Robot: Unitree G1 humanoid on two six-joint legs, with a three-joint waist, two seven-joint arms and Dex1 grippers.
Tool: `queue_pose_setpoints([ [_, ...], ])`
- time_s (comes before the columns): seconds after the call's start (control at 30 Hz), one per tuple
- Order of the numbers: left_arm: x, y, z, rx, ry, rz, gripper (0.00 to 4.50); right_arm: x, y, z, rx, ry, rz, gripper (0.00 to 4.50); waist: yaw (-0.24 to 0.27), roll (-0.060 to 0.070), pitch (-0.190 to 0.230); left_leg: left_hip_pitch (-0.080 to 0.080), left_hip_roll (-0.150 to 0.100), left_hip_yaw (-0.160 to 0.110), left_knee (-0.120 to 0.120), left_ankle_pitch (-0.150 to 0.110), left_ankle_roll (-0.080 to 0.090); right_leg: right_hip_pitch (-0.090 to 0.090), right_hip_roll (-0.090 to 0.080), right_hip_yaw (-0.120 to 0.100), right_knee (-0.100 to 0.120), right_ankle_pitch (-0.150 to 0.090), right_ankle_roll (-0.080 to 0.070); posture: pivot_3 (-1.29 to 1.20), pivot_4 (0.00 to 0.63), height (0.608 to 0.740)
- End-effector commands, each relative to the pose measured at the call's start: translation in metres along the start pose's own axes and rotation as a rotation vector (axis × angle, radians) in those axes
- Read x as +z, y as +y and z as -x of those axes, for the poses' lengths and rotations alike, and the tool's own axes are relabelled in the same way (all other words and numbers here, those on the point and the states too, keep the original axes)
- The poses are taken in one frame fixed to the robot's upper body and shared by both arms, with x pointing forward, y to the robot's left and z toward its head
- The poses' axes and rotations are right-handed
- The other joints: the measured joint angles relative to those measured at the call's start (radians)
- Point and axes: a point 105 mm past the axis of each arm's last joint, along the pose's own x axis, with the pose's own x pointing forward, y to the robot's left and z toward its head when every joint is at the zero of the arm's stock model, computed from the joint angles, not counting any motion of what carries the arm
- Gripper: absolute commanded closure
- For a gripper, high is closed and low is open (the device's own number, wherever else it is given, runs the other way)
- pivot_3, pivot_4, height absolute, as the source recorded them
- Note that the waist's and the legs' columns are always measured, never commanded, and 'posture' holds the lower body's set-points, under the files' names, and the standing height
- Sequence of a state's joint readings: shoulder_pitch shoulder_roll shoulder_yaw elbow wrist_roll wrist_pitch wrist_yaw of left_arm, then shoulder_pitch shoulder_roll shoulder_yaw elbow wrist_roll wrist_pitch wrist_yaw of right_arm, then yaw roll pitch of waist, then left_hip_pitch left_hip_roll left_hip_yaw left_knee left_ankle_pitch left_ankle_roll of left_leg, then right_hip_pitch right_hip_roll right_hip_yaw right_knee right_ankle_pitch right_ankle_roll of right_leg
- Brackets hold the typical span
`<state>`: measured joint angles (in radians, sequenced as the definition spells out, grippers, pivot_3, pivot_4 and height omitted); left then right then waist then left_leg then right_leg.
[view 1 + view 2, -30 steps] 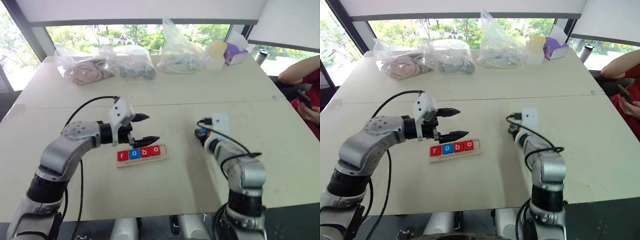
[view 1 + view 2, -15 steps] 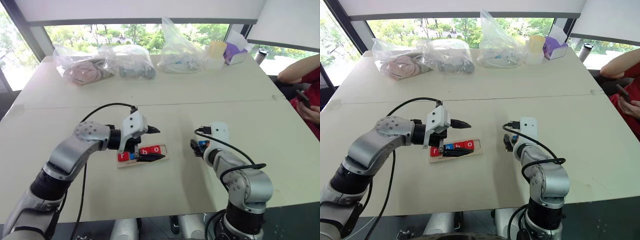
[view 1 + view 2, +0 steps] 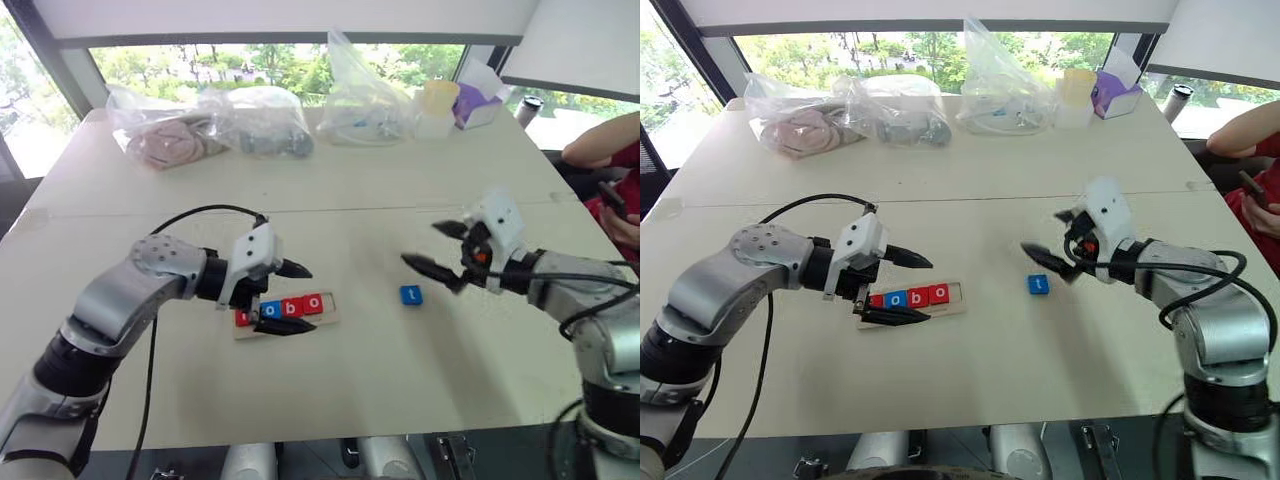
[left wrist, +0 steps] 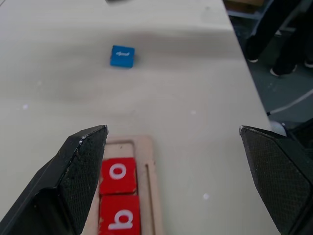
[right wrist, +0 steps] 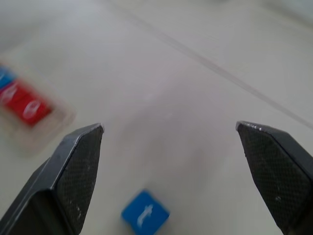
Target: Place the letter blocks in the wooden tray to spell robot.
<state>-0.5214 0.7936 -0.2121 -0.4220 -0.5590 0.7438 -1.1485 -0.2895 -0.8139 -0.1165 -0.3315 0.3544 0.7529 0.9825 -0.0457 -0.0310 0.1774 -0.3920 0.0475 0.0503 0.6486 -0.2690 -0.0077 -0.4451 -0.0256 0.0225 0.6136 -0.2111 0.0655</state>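
Blue t block (image 3: 411, 295) lies loose mid-table, right of the wooden tray (image 3: 329, 309) holding r-o-b-o, and with both the left gripper (image 3: 286, 297) and right gripper (image 3: 441, 250) spread wide and empty, a square pinch should seat it in the last slot.

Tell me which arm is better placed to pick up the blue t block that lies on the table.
The right, probably. The right tool is open, empty and just beside the blue t block. The left tool is also open, but it hangs over the tray, farther from that block.
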Motion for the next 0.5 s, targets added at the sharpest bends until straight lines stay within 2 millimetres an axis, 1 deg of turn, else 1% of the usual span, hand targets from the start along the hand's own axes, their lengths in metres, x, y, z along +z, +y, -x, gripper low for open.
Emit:
queue_pose_setpoints([
  [0.03, 0.013, -0.002, 0.006, 0.019, -0.012, -0.062, 0.0, -0.013, -0.006, -0.004, 0.11, 0.041, 0.113, 0.03, 0.0, 0.0, 0.0, 0.0, 0.0, 0.0, 0.0, 0.0, 0.0, 0.0, 0.0, 0.0, 0.0, 0.0, 0.0, 0.0, 0.15, 0.739],
  [0.13, 0.012, -0.004, 0.007, 0.038, -0.006, -0.06, 0.0, -0.028, -0.017, -0.011, 0.149, 0.068, 0.14, 0.03, 0.001, 0.0, 0.0, 0.001, 0.0, 0.0, 0.002, 0.0, 0.0, 0.001, 0.001, 0.001, 0.001, 0.001, -0.002, 0.0, 0.15, 0.739],
  [0.2, 0.008, -0.008, 0.009, 0.048, -0.014, -0.016, 0.0, -0.045, -0.022, -0.019, 0.179, 0.13, 0.2, 0.03, 0.001, 0.0, 0.0, 0.001, 0.0, 0.0, 0.003, 0.0, 0.0, 0.001, 0.001, 0.001, 0.001, 0.001, -0.002, 0.0, 0.15, 0.739],
  [0.23, 0.008, -0.01, 0.011, 0.057, -0.042, 0.027, 0.0, -0.05, -0.021, -0.023, 0.203, 0.136, 0.207, 0.03, 0.001, 0.0, 0.0, 0.001, 0.0, 0.0, 0.003, 0.0, 0.0, 0.001, 0.001, 0.001, 0.001, 0.001, -0.002, 0.0, 0.15, 0.739],
  [0.33, 0.006, -0.009, 0.019, 0.112, -0.053, 0.069, 0.0, -0.054, -0.017, -0.033, 0.253, 0.125, 0.204, 0.03, 0.002, 0.0, 0.001, 0.001, 0.0, 0.0, 0.003, 0.0, 0.0, 0.001, 0.001, 0.001, 0.001, 0.002, -0.002, 0.0, 0.15, 0.739],
  [0.43, 0.003, -0.008, 0.024, 0.145, -0.043, 0.081, 0.0, -0.056, -0.018, -0.036, 0.259, 0.111, 0.203, 0.03, 0.005, 0.0, 0.001, 0.001, 0.0, 0.0, 0.003, 0.0, 0.0, 0.001, 0.001, 0.001, 0.003, 0.002, -0.003, 0.0, 0.15, 0.739],
  [0.5, 0.003, -0.007, 0.025, 0.151, -0.046, 0.093, 0.0, -0.056, -0.018, -0.037, 0.258, 0.086, 0.186, 0.55, 0.007, 0.0, 0.001, 0.001, 0.0, 0.0, 0.003, 0.0, 0.0, 0.001, 0.001, 0.001, 0.003, 0.002, -0.003, 0.0, 0.15, 0.739],
])
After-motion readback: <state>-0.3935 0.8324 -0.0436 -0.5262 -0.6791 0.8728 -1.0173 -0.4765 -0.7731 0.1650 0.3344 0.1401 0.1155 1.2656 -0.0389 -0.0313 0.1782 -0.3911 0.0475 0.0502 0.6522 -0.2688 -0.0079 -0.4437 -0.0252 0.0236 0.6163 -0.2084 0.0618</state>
